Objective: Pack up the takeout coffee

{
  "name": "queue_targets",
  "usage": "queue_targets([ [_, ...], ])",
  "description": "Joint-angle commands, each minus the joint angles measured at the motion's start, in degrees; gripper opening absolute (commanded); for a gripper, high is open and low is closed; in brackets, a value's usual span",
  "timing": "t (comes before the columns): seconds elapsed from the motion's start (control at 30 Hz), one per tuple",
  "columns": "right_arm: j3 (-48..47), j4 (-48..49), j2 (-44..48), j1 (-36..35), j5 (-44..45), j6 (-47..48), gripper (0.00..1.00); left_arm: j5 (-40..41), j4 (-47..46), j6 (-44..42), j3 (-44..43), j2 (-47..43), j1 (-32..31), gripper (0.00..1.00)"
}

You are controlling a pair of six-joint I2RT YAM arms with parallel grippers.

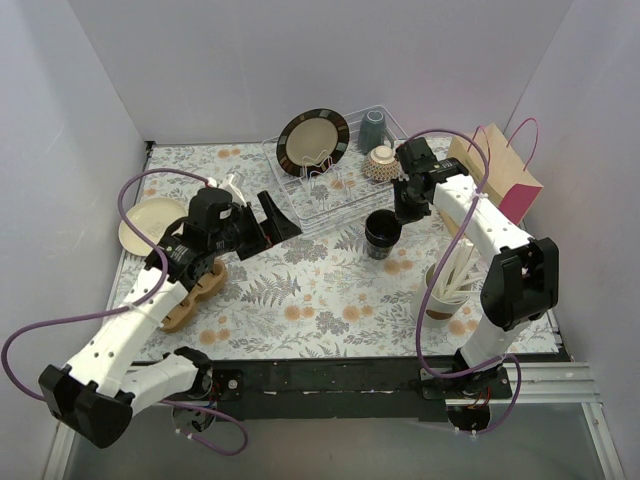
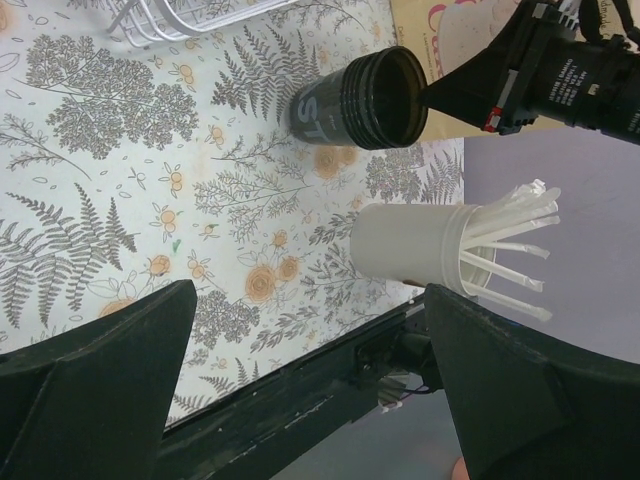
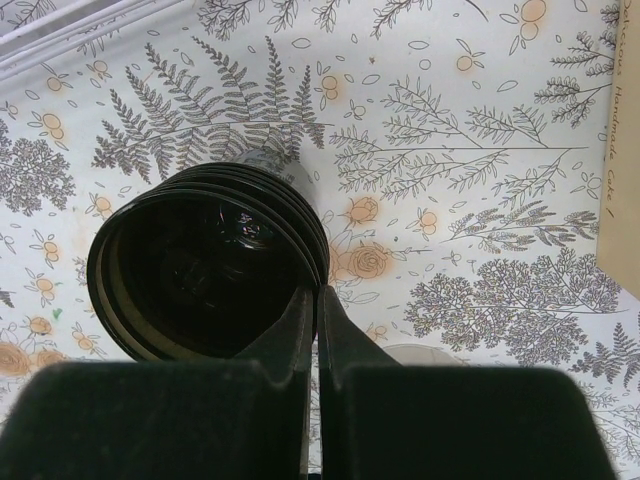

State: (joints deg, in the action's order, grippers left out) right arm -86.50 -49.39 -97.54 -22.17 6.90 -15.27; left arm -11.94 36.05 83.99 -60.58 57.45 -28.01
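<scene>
The takeout coffee is a nested stack of black paper cups point(image 1: 382, 232) without a lid, at mid table on the floral cover. My right gripper point(image 1: 401, 211) comes down on it from behind and is shut on the far rim. In the right wrist view the fingers point(image 3: 300, 330) pinch the cup wall, one inside and one outside the cups point(image 3: 210, 265). The left wrist view shows the cups point(image 2: 345, 100) from the side with the right finger at the rim. My left gripper point(image 1: 279, 221) hovers to the cups' left, open and holding nothing point(image 2: 307, 292).
A white cup of stirrers point(image 1: 445, 285) stands near the front right point(image 2: 410, 245). A brown and pink paper bag point(image 1: 500, 175) sits at the back right. The wire dish rack point(image 1: 335, 190) holds a plate point(image 1: 313, 140), a mug point(image 1: 372, 130) and a bowl point(image 1: 381, 162). A cream plate point(image 1: 150, 222) lies at the left.
</scene>
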Motion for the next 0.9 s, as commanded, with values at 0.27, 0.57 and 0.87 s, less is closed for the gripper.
queue_targets([
  [0.27, -0.6, 0.34, 2.79, 0.46, -2.15, -1.7, 0.01, -2.47, -4.06, 0.13, 0.63, 3.64, -0.29, 0.98],
  [0.57, -2.01, 0.43, 2.7, 0.55, -2.33, -2.13, 0.01, -1.68, -2.48, -0.22, 2.31, 1.0, -0.29, 0.98],
  [0.87, -2.01, 1.05, 5.34, 0.55, -2.68, -4.77, 0.01, -1.06, -1.16, -0.93, 2.48, 0.29, -0.2, 0.98],
])
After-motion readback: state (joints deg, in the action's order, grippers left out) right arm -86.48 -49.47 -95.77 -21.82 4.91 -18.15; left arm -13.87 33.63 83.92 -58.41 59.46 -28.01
